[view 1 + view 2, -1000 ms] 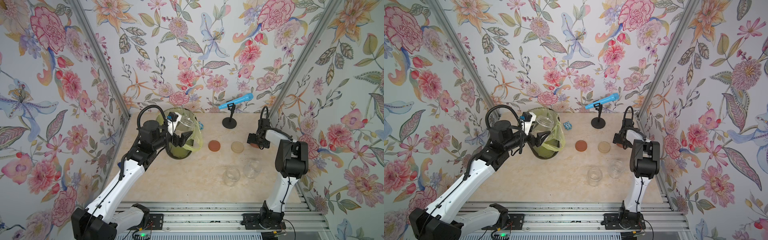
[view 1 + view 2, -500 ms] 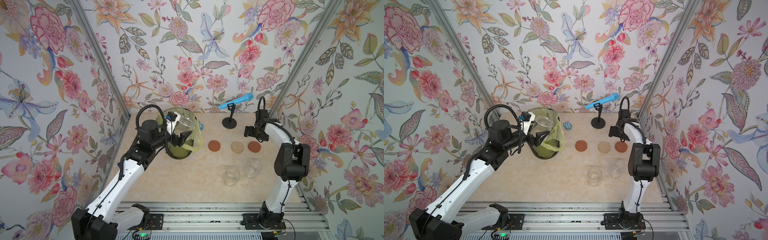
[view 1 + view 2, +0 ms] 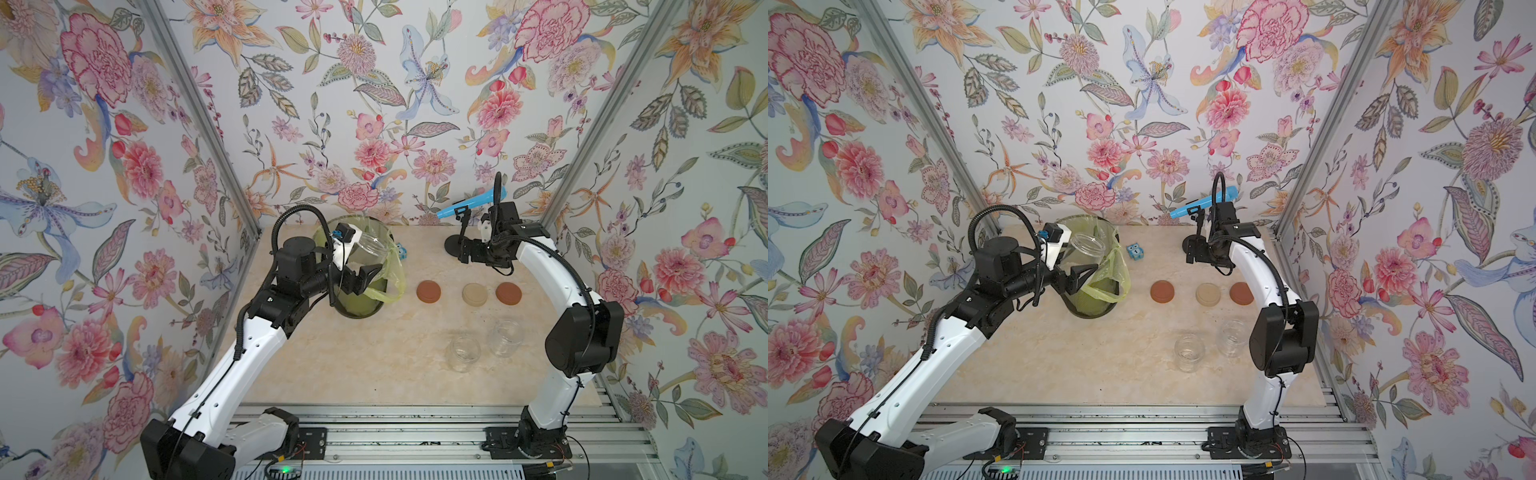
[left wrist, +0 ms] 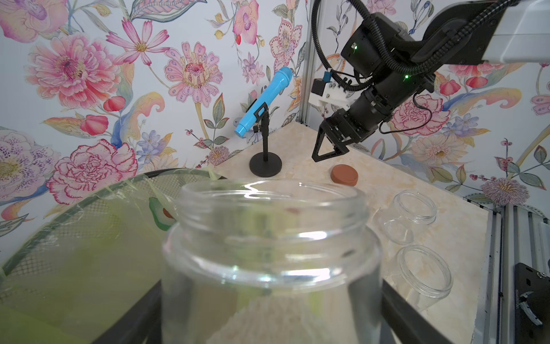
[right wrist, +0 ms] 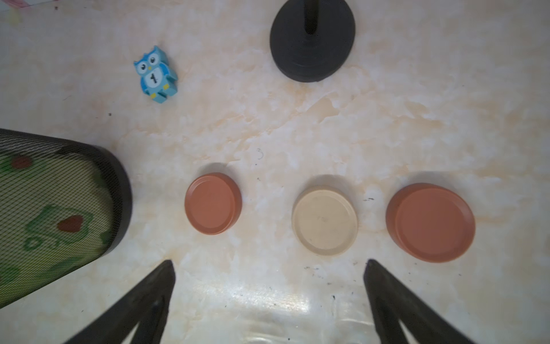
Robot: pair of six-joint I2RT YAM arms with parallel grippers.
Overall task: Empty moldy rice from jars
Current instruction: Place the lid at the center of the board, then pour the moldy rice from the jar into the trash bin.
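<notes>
- Left gripper (image 3: 360, 262) clamps a tilted jar (image 3: 373, 248) over the bin (image 3: 361, 305), left of centre; moldy rice (image 4: 282, 320) lies inside
- Right gripper (image 5: 268, 262) splayed, empty, right of centre
- Two empty jars (image 3: 462, 353) stand lower right

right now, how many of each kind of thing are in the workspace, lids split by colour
clear jars: 3
reddish-brown lids: 2
beige lid: 1
mesh bin: 1
blue owl toy: 1
blue toy microphone: 1
total: 9
</notes>
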